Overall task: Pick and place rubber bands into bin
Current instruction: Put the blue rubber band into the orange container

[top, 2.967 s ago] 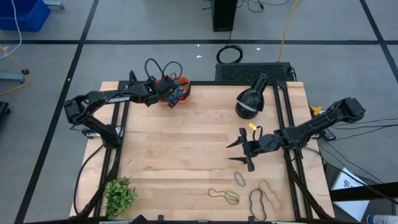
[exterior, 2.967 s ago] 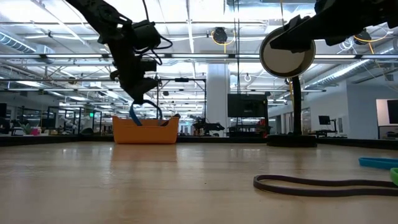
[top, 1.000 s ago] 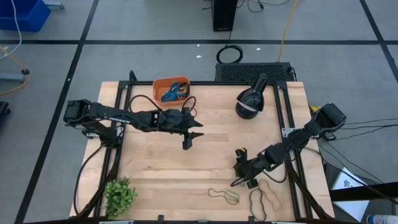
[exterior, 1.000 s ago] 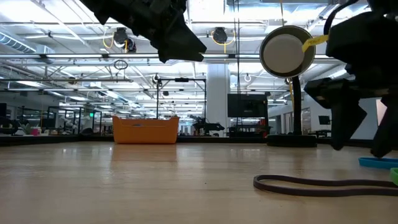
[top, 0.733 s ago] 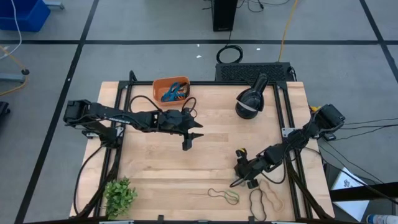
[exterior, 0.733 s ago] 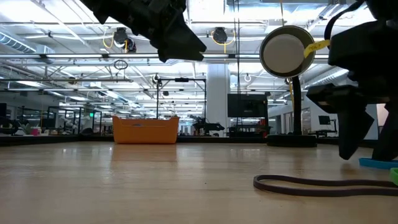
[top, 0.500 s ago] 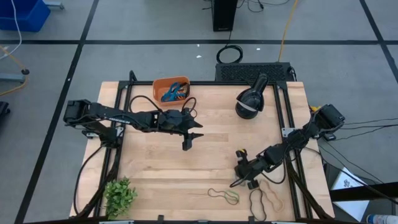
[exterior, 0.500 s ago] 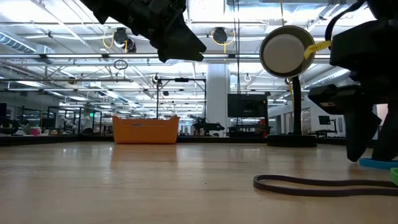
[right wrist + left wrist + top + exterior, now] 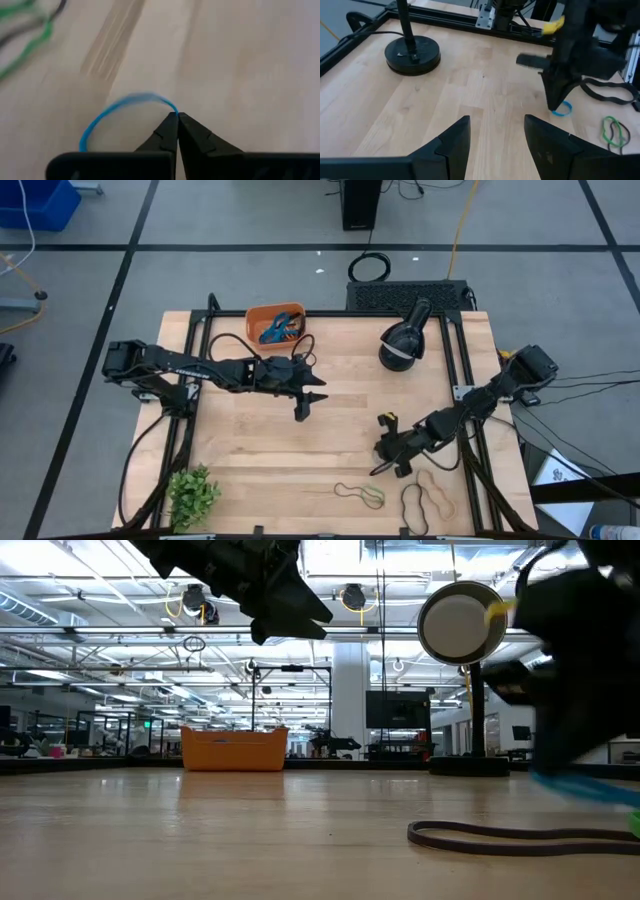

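- Right gripper [image 9: 177, 116] at the table's four o'clock pinches the blue rubber band [image 9: 107, 116] shut, ready for carrying.
- Left gripper [image 9: 495, 135] waits mid-table, fingers apart.
- Orange bin [image 9: 262, 313] sits at eleven o'clock.

Right claw [image 9: 555, 106] at blue rubber band [image 9: 562, 108].

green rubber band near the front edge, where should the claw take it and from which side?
Best guess: from straight above. The thin green rubber band lies flat on the wooden table, tangled with a black rubber band. Pinch the green strand at its far right end, clear of the black one.
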Tool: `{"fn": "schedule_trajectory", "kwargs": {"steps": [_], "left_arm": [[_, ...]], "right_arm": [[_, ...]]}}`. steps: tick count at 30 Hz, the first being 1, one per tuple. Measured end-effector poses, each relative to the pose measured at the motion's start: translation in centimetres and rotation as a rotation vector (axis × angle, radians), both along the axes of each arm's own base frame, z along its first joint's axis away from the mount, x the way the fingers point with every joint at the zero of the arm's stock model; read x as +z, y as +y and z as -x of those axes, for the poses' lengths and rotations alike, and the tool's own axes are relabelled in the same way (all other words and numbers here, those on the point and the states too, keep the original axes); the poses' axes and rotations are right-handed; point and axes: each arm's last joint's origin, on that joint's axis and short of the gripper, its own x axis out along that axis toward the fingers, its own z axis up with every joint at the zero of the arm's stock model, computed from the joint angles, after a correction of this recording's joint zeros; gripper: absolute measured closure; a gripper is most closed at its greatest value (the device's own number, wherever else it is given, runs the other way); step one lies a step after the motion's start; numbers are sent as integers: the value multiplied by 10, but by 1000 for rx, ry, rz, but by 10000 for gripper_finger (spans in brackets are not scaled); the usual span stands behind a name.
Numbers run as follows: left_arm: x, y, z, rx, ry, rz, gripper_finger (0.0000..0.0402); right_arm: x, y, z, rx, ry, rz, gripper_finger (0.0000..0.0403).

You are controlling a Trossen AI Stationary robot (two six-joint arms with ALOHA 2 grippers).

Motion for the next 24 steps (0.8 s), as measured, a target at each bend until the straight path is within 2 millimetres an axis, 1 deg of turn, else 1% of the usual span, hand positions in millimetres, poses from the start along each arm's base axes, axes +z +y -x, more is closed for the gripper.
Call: {"fn": "schedule_trajectory", "kwargs": {"steps": [4,7,10,13,16,19,22,24], "left_arm": [[0,0,0,-2,-3,-5,210],[1,0,0,-5,-7,-11,210],[3,0,-2,-22,-33,-43,211],[6,-4,-3,-76,-66,-105,211],[8,-14,-8,-123,-130,-124,211],[4,-24,-14,-182,-172,-115,211],[-6,-34,-23,-246,-201,-101,211],[-14,-41,-30,-254,-221,-79,211]], "right_arm": [[24,-12,-3,-48,-121,4,402],[46,-23,-6,-87,-249,-20,402],[68,-32,-10,-89,-391,-40,402],[84,-39,-14,-60,-522,-9,402],[96,-43,-21,-26,-648,40,402],[102,-45,-26,0,-734,94,402],[103,-47,-29,19,-768,146,403],[103,-49,-32,16,-776,164,403]]}}
